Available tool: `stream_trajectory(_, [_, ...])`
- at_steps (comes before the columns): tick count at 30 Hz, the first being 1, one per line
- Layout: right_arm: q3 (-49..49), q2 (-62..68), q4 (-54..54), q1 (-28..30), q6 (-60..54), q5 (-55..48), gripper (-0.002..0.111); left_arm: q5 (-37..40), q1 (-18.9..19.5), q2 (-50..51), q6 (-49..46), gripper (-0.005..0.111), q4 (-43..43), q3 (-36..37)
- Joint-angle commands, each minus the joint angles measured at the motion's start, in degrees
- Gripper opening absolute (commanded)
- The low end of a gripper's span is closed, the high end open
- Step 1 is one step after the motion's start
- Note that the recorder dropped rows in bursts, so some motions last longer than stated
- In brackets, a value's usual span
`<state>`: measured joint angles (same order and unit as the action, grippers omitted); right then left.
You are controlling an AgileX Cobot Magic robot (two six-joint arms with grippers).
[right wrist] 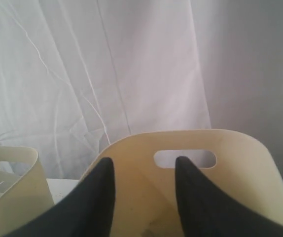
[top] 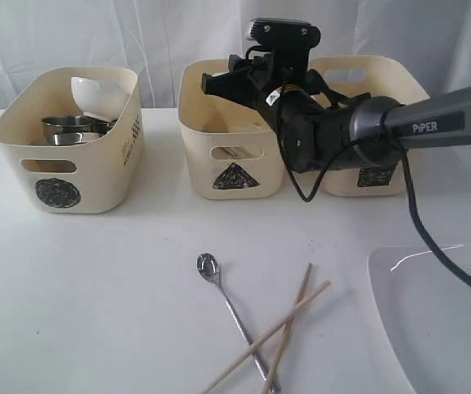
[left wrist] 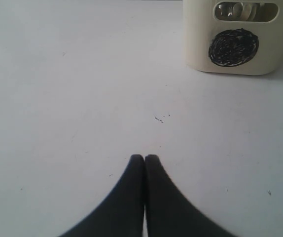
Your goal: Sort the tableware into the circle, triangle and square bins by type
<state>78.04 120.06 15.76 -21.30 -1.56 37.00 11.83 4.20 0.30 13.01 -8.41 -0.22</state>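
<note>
The right gripper (top: pixel 223 80) hangs in the air over the middle cream plastic bin marked with a black triangle (top: pixel 231 156), jaws spread apart and holding nothing. In the right wrist view they frame a slotted cream bin wall (right wrist: pixel 230 163), though which bin that is cannot be told from there. Behind the arm stands the cream plastic bin with the square mark (top: pixel 387 70), close beside the triangle one. Over on the left, well apart, the cream plastic bin with the scribbled black circle (top: pixel 80 180) holds shiny steel vessels (top: pixel 70 128) and a small white bowl (top: pixel 96 94) tilted against its back wall. The left gripper (left wrist: pixel 144 158) hovers low over the bare white bench (top: pixel 96 287), jaws pressed together on nothing, with the circle bin ahead of it. Down front on the bench lies a long steel spoon (top: pixel 223 295), and the two wooden chopsticks (top: pixel 293 308) cross over its handle, touching it. At the right edge sits the large white square plate (top: pixel 441 320), flat on the bench and cut off by the frame.
</note>
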Motion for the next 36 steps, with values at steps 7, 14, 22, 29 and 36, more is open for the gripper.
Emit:
stream_trajectory(7, [0.15, -9.79, -0.07, 0.31, 0.48, -17.97, 0.037, -0.25, -0.28, -0.30, 0.10, 0.000, 0.46, 0.22])
stream_trajectory(14, [0.15, -18.66, -0.66, 0.80, -6.78, -50.30, 0.001, -0.25, -0.28, -0.30, 0.10, 0.000, 0.46, 0.22])
stream_trajectory(22, [-3.51, -25.97, -6.42, 0.80, -7.71, -69.62, 0.000, -0.25, -0.28, -0.30, 0.10, 0.000, 0.46, 0.22])
stream_trajectory(29, [-15.21, -32.42, -6.42, 0.67, -3.17, -69.85, 0.000, -0.25, -0.28, -0.30, 0.10, 0.000, 0.46, 0.22])
stream_trajectory(36, [-32.17, -41.92, -6.42, 0.67, -1.17, -60.69, 0.000, -0.25, -0.28, -0.30, 0.10, 0.000, 0.46, 0.22])
